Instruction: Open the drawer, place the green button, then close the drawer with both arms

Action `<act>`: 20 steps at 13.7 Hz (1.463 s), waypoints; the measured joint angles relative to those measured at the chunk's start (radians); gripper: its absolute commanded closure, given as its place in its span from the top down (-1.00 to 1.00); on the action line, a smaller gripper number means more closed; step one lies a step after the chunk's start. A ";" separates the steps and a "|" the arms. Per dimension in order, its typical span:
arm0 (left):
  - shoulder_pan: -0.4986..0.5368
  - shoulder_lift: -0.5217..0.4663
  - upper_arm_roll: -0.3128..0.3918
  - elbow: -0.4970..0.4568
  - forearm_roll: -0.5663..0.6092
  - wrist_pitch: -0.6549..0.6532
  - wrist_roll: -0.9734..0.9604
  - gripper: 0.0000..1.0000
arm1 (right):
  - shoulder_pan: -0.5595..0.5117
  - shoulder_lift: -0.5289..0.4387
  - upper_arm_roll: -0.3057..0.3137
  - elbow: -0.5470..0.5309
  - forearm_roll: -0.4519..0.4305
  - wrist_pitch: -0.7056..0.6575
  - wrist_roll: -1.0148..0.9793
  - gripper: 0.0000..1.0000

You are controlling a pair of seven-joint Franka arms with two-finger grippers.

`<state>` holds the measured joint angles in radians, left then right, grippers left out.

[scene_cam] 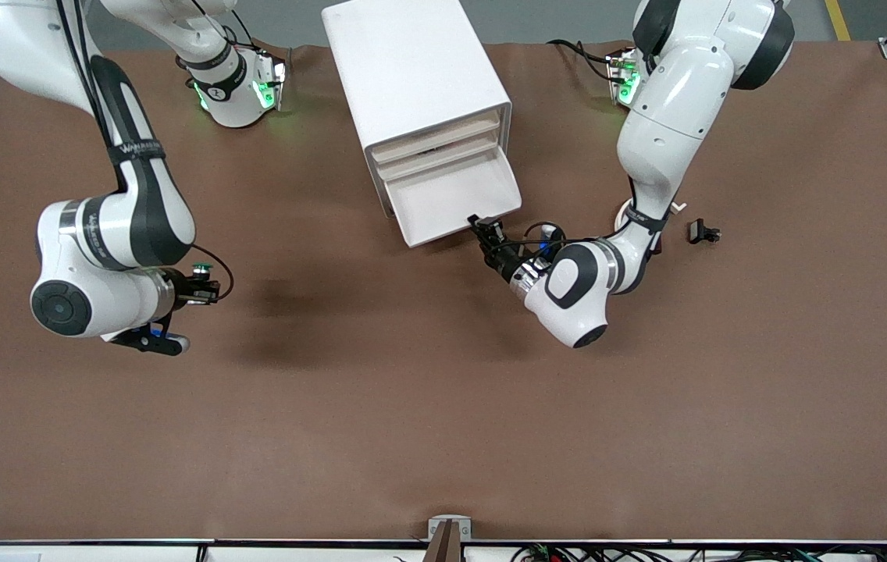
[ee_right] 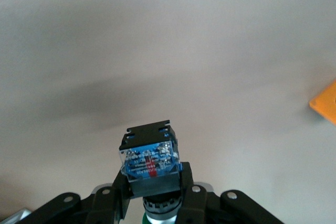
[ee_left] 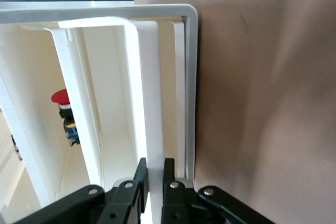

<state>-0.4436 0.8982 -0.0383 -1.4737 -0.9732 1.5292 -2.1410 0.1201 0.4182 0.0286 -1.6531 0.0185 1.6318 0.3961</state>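
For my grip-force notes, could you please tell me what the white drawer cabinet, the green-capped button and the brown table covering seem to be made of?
White drawer cabinet: likely moulded plastic, smooth semi-gloss, rounded corners; the left gripper pinches its open drawer front.
Green-capped button: apparently hard plastic, translucent blue body with black casing, held in the right gripper.
Brown table covering: looks like matte fabric or felt, with soft creases.

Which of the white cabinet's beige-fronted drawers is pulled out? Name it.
The lowest drawer, nearest the front camera, juts from the white cabinet; the left gripper clamps its front. Those above sit flush.
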 measured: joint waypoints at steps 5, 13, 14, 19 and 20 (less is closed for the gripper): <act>0.001 0.001 0.042 0.075 0.002 0.013 0.021 1.00 | 0.183 -0.050 0.008 0.038 0.044 -0.119 0.346 -0.68; 0.056 -0.090 0.101 0.291 0.206 0.004 0.121 1.00 | 0.484 -0.050 0.011 0.139 0.231 -0.117 1.031 -0.68; 0.070 -0.122 0.108 0.300 0.236 0.002 0.182 1.00 | 0.505 -0.050 0.011 0.143 0.244 -0.087 1.102 -0.68; 0.081 -0.291 0.120 0.305 0.584 -0.010 0.504 1.00 | 0.557 -0.003 0.010 0.140 0.261 0.078 1.411 -0.68; 0.078 -0.315 0.120 0.304 0.664 -0.012 0.575 1.00 | 0.569 0.017 0.010 0.139 0.264 0.108 1.445 -0.70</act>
<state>-0.3661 0.5833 0.0812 -1.1695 -0.3090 1.5176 -1.5657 0.6892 0.4351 0.0391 -1.5138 0.2821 1.7398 1.8406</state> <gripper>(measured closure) 0.000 0.595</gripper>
